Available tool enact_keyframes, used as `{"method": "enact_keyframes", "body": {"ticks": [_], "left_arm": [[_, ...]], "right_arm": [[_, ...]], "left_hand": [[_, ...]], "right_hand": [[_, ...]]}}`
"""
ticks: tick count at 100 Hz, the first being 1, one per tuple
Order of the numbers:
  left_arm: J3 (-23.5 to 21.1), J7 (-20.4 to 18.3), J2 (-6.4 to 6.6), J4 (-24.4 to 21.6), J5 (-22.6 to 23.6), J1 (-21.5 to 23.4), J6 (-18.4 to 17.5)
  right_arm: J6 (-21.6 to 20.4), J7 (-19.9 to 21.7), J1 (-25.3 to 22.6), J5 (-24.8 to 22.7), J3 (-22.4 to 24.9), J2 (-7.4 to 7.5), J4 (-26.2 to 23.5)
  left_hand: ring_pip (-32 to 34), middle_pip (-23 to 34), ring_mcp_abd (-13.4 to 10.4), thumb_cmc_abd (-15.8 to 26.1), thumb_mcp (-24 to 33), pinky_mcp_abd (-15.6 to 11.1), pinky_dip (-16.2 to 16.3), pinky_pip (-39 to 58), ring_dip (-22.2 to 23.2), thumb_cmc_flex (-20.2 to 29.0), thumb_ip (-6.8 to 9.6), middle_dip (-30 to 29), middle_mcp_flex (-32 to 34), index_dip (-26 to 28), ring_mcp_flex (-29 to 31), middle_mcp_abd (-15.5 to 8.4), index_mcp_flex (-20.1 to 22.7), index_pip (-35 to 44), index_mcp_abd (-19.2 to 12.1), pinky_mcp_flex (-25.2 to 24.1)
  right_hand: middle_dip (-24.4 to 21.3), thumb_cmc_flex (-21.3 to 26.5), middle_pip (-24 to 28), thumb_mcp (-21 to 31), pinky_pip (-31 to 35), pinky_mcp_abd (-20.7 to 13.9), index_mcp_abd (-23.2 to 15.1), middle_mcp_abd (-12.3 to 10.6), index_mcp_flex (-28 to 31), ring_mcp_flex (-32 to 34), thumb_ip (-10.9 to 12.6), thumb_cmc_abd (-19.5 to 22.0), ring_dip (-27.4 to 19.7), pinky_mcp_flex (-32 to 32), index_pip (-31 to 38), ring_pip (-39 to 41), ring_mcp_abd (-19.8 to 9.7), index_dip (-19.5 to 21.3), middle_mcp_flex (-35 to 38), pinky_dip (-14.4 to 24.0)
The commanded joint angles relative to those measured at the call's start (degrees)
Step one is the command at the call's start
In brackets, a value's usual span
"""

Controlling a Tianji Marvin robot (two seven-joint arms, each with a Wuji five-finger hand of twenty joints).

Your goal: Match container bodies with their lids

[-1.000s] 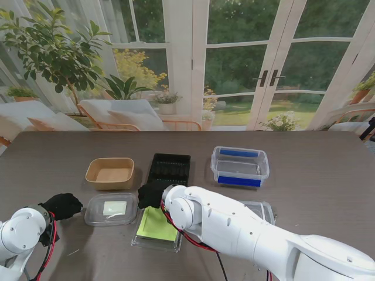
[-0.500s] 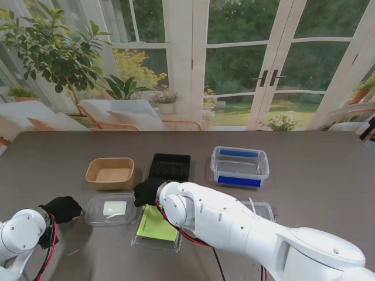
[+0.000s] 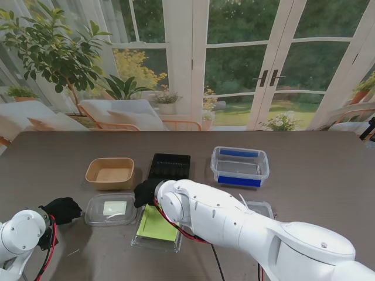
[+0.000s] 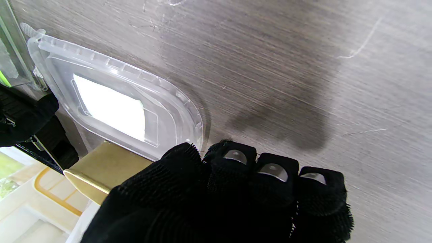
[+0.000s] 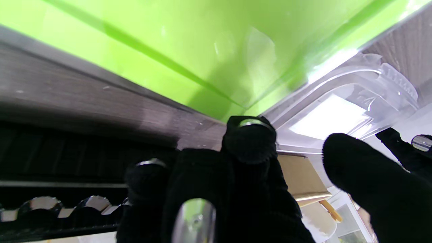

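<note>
Fingers of right hand point(image 3: 146, 192) loosely curled, thumb apart, grasping nothing visible; poised between black tray point(image 3: 170, 166) and green lid point(image 3: 157, 224). Green lid directly nearer to me from those fingertips, almost touching, long axis running near-to-far, slightly tilted. Wrist view confirms: lid edge close ahead of the fingers point(image 5: 249, 138), no contact seen.

Left hand point(image 3: 61, 209) fisted, fingers clenched on nothing, just beside left edge of clear lid point(image 3: 111, 209); wrist view shows knuckles near its rim, apart. Clear lid's long axis left-to-right.

Tan bowl point(image 3: 109, 172) farther from me than clear lid, uncovered. Blue-clipped box point(image 3: 239, 165) well to the right. Another clear piece point(image 3: 261, 208) mostly hidden behind right arm.

Judgement: right hand nearer to green lid, left hand nearer to clear lid; no pairing completed.
</note>
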Motion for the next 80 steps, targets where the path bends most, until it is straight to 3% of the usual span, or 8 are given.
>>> {"method": "enact_keyframes", "body": {"ticks": [1, 80], "left_arm": [[0.07, -1.06, -0.09, -0.22, -0.31, 0.24, 0.16], [2.83, 0.06, -0.28, 2.15, -2.68, -1.03, -0.17]], "right_arm": [[-0.56, 0.86, -0.33, -0.1, -0.21, -0.57, 0.44], [-1.47, 1.83, -0.94, 1.18, -0.54, -1.7, 1.91]], "left_hand": [[2.9, 0.35, 2.21, 1.87, 0.86, 0.25, 0.1, 5.1, -0.2, -1.06, 0.64, 0.8, 1.29, 0.51, 0.94, 1.17, -0.59, -0.47, 1.39, 1.67], [2.08, -0.43, 2.86, 2.04, 0.87, -0.11, 0.08, 4.44, 0.01, -1.36, 0.49, 0.63, 1.1, 0.48, 0.3, 1.56, -0.78, -0.54, 1.4, 0.7]], "right_hand": [[-0.64, -2.19, 1.77, -0.66, 12.4, -2.02, -1.16, 1.37, -1.54, 0.7, 1.85, 1.28, 0.7, 34.87, -1.14, 3.91, -7.34, -0.7, 5.32, 1.9], [-0.49, -2.05, 1.29, -0.87, 12.18, -1.87, -0.36, 1.29, -2.15, 0.72, 2.04, 1.46, 0.54, 34.85, -0.31, 3.84, -7.36, -0.28, 5.37, 1.75]]}}
